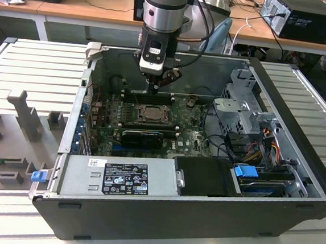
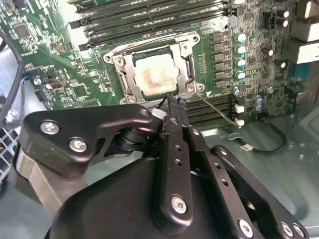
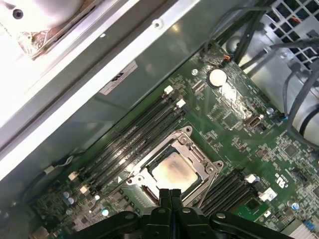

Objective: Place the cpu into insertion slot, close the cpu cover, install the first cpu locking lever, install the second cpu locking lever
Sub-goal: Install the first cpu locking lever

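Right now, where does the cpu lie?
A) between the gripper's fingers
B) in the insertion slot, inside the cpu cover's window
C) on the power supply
B: in the second wrist view the cpu lies flat inside the window of the cpu cover, and the shut gripper holds nothing.

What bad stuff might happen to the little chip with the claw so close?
The shut claw hangs right by the edge of the cpu cover. If it presses down off target, it might scratch the cpu or the green board. The thin lever seems to stick out loose over the memory slots, so the claw might slip off it or bend it.
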You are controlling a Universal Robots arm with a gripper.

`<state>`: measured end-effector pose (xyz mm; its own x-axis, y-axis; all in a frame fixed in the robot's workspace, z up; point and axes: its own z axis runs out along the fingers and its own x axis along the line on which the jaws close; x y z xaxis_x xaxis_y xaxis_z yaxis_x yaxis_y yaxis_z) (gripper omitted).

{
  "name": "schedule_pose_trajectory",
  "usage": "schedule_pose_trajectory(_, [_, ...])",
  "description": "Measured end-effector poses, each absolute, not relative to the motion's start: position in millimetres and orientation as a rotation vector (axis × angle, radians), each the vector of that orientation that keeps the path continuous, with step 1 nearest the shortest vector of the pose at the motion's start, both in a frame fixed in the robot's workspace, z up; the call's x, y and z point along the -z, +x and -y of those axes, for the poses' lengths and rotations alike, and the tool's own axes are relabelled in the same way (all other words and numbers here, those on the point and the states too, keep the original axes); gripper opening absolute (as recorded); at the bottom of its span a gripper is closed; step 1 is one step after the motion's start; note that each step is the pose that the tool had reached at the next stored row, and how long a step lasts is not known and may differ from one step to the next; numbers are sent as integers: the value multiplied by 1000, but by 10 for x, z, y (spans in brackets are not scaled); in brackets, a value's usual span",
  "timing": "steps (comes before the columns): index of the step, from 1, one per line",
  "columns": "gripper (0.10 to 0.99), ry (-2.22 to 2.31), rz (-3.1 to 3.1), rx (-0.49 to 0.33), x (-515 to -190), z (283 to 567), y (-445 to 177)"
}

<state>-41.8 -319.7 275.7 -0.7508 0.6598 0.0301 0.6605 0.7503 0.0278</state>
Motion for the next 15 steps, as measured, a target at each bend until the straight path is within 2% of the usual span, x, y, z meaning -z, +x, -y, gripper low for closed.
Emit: schedule_pose_trajectory(15, [106,-691,3041,53,-2756,3198,-418])
